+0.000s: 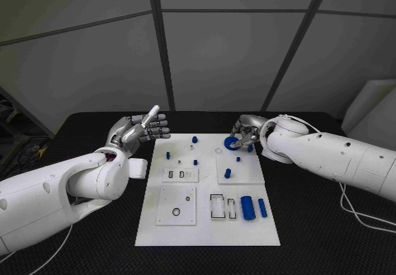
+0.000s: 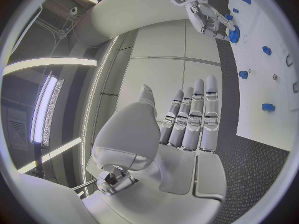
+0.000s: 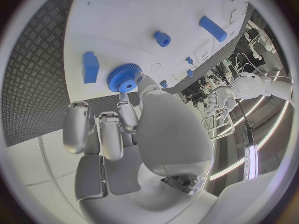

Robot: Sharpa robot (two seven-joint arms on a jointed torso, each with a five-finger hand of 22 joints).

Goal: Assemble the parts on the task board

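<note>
Two hands: the right hand (image 1: 248, 130) is at the upper right of the task board (image 1: 206, 229); the left hand (image 1: 140, 129) is raised off the board's upper left corner.
Right fingers: closed on the blue gear (image 3: 123, 78) from its edge; whether the gear is seated or just resting on the board I cannot tell.
Left fingers: straight, lying together, holding nothing.
Gear's place: upper right of the board in the head view, under the right hand, just beside a small blue block (image 3: 90, 67).
Step in hand: placing or picking the gear, by my reading.
Next move: likely calls for lining the gear's centre hole up with its peg and pressing it down squarely.
Other parts: two blue cylinders (image 1: 246, 207) lie at the lower right of the board; small blue pegs (image 1: 195, 138) stand near its upper middle.
Surface: black textured table (image 1: 82, 229).
Room: grey panelled walls behind.
</note>
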